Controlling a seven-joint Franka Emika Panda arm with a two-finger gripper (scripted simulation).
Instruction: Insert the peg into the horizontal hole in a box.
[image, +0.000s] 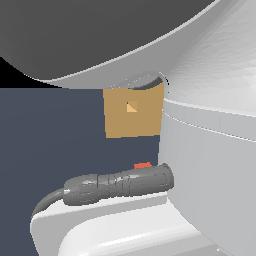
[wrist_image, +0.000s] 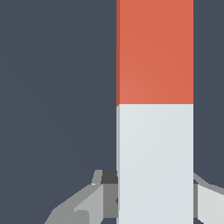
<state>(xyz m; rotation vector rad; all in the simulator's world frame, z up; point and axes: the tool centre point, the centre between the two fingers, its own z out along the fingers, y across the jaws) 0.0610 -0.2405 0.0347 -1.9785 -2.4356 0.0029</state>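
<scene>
In the wrist view the peg (wrist_image: 155, 109) runs down the frame right of the middle, one half orange-red and the other white. My gripper (wrist_image: 155, 188) is shut on its white half, with one grey finger (wrist_image: 98, 194) against one side and the second finger (wrist_image: 209, 199) against the opposite side. In the exterior view only a small orange-red bit of the peg (image: 142, 165) shows above the arm's cable. The tan box (image: 132, 122) stands beyond it, partly cut off by the arm. Its small square hole (image: 131, 106) shows a lighter yellow triangle inside. The gripper itself is hidden in the exterior view.
The arm's white body (image: 210, 165) and dark grey upper shell (image: 90, 35) fill most of the exterior view. A grey cable plug (image: 117, 184) lies across the arm below the box. The dark blue-grey surface (image: 50, 140) spreads to the exterior view's left.
</scene>
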